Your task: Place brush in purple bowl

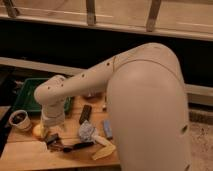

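The brush (76, 146) lies flat on the wooden table (20, 155) near the front edge, its slim black handle pointing right. My gripper (51, 138) hangs from the white arm (85, 82) well above the table at the brush's left end. Its fingers stand open and nothing is held. A small round cup (19, 120) with a pale rim and dark inside stands at the far left. It reads whitish in this light, and I don't take it for the purple bowl. It lies to the left of the gripper and a little behind it.
A green tray (27, 96) sits at the back left. A yellow-orange fruit (37, 131) lies beside the gripper. To the right are a black block (85, 114), a crumpled pale wrapper (87, 131), a blue item (107, 129) and a yellow piece (102, 152). A reddish bowl (92, 95) peeks out behind the arm.
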You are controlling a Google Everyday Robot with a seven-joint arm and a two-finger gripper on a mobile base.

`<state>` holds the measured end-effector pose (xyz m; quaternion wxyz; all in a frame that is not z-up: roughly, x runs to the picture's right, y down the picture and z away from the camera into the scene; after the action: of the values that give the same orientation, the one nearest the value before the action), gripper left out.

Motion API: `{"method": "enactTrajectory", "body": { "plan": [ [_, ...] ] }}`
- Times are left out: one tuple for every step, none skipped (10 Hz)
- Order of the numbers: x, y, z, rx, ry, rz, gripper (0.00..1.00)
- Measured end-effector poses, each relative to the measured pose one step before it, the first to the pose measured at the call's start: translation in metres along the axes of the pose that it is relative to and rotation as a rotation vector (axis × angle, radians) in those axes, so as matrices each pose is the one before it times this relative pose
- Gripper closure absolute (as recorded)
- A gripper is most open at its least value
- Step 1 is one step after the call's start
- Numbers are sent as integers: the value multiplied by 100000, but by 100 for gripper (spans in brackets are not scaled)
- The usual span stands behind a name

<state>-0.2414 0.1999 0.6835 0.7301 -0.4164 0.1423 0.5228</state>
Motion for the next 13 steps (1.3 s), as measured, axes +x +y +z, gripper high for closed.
{"method": "enactTrajectory", "body": {
  "plan": [
    [385,-370,942,824,2166,212,35],
    [410,-360,434,527,1263,395,35],
    [529,14,307,177,1117,-245,35],
    [348,-88,230,80,606,-148,35],
    [178,-252,296,-436,113,245,35],
    [73,-28,424,-311,344,-810,35],
    [-90,152,619,-221,623,-1524,35],
    [-89,86,409,-27,581,-1034,35],
    [-228,-231,375,1369,887,-706,35],
    [-12,-22,190,1126,937,-1192,35],
    [91,-227,281,1324,989,-1371,35],
    [172,-259,221,551,418,-873,35],
    [255,-413,419,-53,221,-1389,35]
  ]
}}
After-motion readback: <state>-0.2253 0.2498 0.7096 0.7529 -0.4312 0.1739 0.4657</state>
